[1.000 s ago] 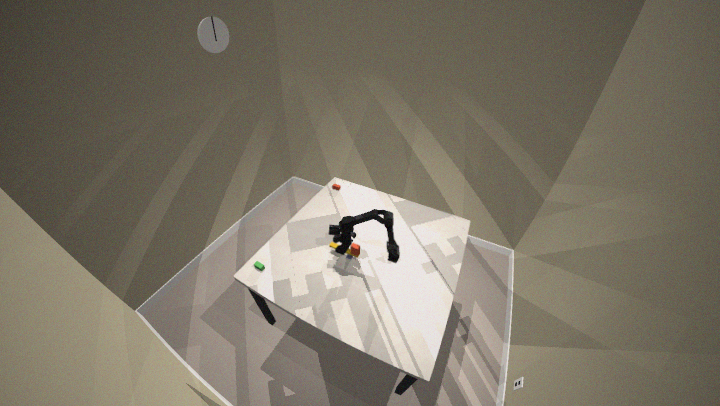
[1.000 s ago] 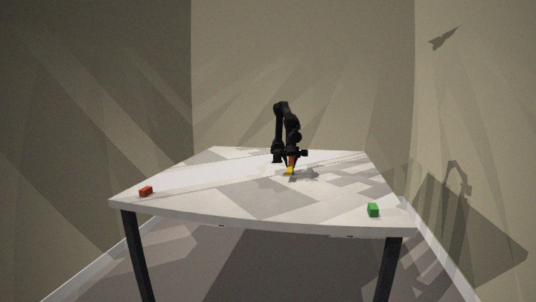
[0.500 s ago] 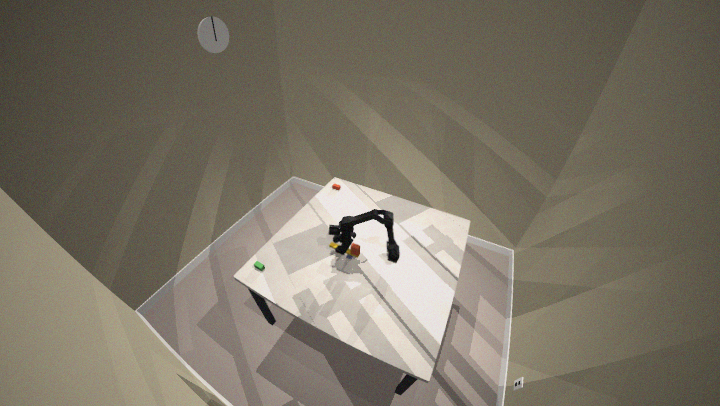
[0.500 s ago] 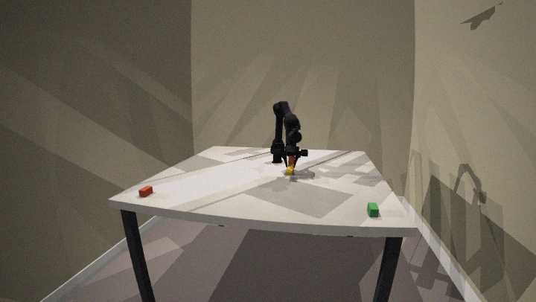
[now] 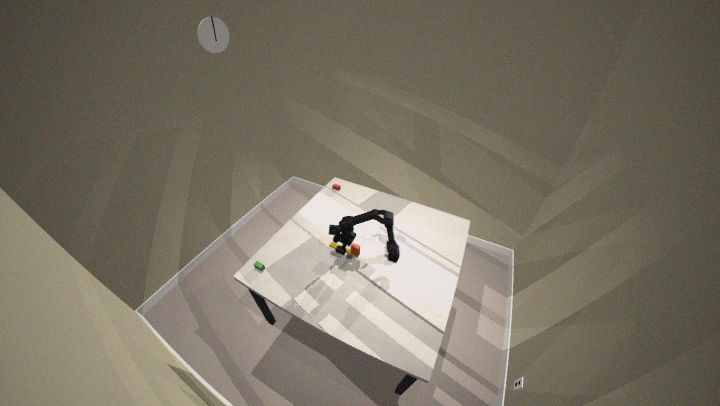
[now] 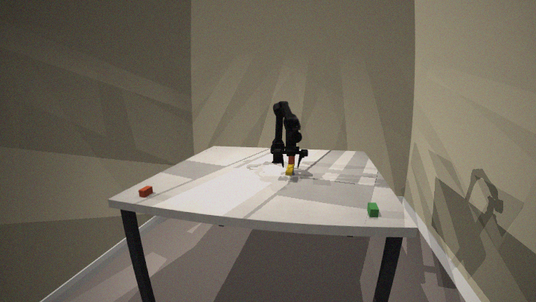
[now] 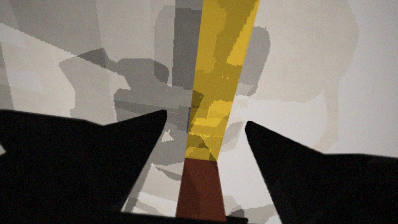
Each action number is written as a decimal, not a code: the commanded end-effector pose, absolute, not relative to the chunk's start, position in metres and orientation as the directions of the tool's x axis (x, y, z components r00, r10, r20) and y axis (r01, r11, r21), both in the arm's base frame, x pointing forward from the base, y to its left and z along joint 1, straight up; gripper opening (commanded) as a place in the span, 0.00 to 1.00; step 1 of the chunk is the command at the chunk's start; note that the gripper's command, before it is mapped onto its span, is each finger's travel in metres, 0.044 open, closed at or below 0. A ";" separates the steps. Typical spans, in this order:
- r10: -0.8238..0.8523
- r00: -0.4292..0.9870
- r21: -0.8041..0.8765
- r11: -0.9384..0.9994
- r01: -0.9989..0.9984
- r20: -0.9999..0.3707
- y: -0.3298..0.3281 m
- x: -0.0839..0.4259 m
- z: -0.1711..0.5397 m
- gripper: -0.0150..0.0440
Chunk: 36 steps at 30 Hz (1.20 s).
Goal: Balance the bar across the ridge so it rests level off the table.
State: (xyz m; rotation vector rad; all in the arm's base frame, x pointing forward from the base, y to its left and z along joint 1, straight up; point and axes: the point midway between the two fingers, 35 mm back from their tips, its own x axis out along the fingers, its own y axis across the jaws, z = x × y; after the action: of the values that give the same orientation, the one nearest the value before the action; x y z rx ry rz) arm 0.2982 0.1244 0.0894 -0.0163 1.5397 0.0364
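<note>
The yellow bar [image 5: 333, 245] [image 6: 289, 170] [image 7: 220, 60] has an orange-red block [image 5: 355, 249] [image 6: 291, 160] [image 7: 202, 190] standing at one end. Its shadow lies apart from it on the table, so it appears raised. A sliver of the blue ridge [image 7: 188, 120] shows beside the bar in the wrist view; the rest is hidden under the bar. My gripper [image 6: 291, 166] [image 7: 206, 119] is open, with one finger on each side of the bar and a gap to both. The views are too coarse to tell whether the bar is exactly level.
A red block [image 5: 336, 187] [image 6: 145, 191] and a green block [image 5: 259, 265] [image 6: 372, 209] lie near two corners of the white table [image 5: 423, 297] [image 6: 206, 202], away from the arm. Strong shadows cross the table top.
</note>
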 end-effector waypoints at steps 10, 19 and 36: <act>0.013 0.031 0.012 0.999 -0.034 -0.999 0.125 0.299 0.171 1.00; 0.013 0.031 0.012 0.999 -0.034 -0.999 0.123 0.296 0.189 1.00; 0.013 0.031 0.012 0.999 -0.034 -0.999 0.123 0.296 0.189 1.00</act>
State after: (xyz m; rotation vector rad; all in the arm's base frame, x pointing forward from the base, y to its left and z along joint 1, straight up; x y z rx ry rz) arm 0.2958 0.1232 0.1893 -0.0166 1.5378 0.0364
